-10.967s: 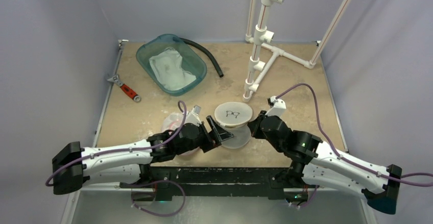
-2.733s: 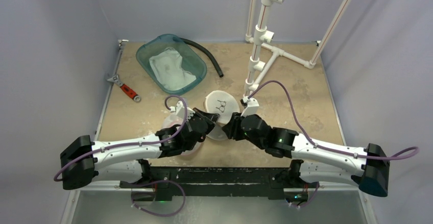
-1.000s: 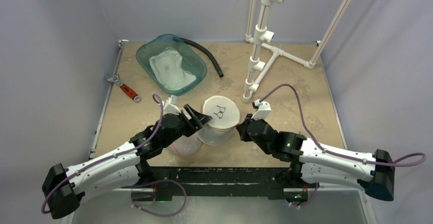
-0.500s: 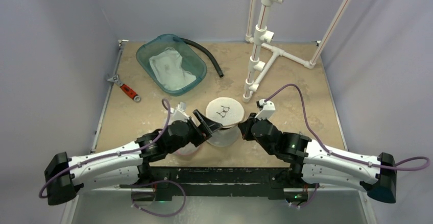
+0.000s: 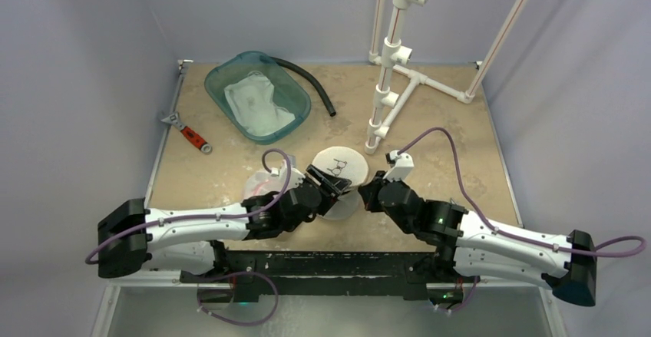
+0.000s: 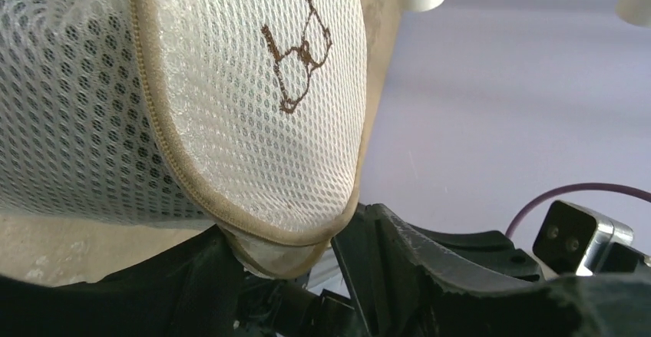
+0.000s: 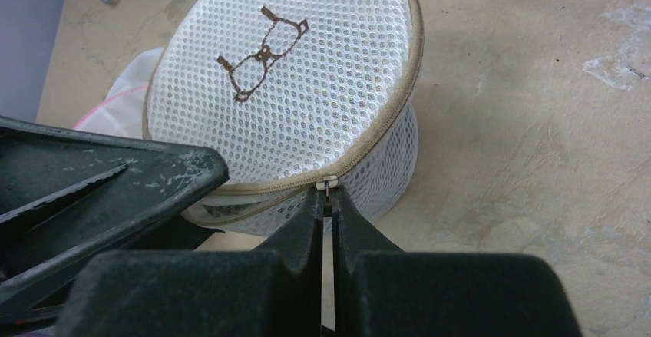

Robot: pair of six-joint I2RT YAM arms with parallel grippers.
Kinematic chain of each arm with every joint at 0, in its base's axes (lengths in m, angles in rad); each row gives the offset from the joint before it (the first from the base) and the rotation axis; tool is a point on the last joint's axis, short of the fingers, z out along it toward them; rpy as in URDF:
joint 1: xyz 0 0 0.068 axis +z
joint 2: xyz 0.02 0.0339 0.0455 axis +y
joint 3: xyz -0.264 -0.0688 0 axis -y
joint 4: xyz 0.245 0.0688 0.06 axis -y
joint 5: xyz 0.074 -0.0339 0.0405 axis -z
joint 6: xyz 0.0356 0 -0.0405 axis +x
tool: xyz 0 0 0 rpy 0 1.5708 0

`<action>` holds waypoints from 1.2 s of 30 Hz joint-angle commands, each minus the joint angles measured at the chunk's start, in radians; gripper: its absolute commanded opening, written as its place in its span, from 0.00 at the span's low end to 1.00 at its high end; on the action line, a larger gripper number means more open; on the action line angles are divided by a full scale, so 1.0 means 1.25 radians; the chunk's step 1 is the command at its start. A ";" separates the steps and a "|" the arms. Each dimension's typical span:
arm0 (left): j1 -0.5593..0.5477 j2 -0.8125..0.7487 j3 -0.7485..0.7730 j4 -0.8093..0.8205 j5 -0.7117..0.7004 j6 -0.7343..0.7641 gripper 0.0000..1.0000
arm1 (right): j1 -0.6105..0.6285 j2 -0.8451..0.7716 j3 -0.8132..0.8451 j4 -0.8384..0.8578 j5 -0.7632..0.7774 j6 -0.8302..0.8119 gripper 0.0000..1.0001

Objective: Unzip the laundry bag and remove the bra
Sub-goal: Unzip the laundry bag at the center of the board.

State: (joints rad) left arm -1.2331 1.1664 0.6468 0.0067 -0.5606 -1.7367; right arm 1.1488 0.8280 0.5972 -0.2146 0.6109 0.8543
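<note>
- Where the right gripper (image 7: 328,199) ends, its two fingers are pressed tight together on the small metal zipper pull (image 7: 328,186), at the near side of the lid seam.
- Facing it, the left gripper (image 6: 290,233) has its jaws partway apart, straddling the lower rim of the lid. Both fingers look to be against the mesh, but I cannot tell whether they truly clamp it.
- Between the two sits the round white mesh laundry bag (image 7: 292,84), seemingly resting on the table (image 7: 537,160), its lid stitched with a brown bra outline (image 7: 261,45).
- Its tan zipper tape (image 7: 388,114) runs shut round the right side. Just left of the pull the seam seems slightly parted, so unzipping looks barely begun.
- No bra shows; presumably it is inside, hidden by the mesh.
- Risks, as I judge them:
- The pull is tiny and pinched only at the fingertips, so a tug off the line of the seam could slip it free.
- The bag is light and soft, so with a loose left hold it would swing round rather than open.
- Mesh bunching under the slider could jam it.
- The grippers are close together, so a sweep along the curve may knock them together.
</note>
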 commanded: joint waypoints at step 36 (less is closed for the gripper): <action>0.517 -0.264 -0.158 -0.004 0.584 0.361 0.01 | -0.001 -0.079 -0.013 0.013 0.033 -0.114 0.00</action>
State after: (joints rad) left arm -0.6643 0.8104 0.4423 0.0391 0.1631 -1.3628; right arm 1.1595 0.7475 0.5602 -0.1101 0.5369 0.7094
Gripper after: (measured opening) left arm 0.025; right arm 0.016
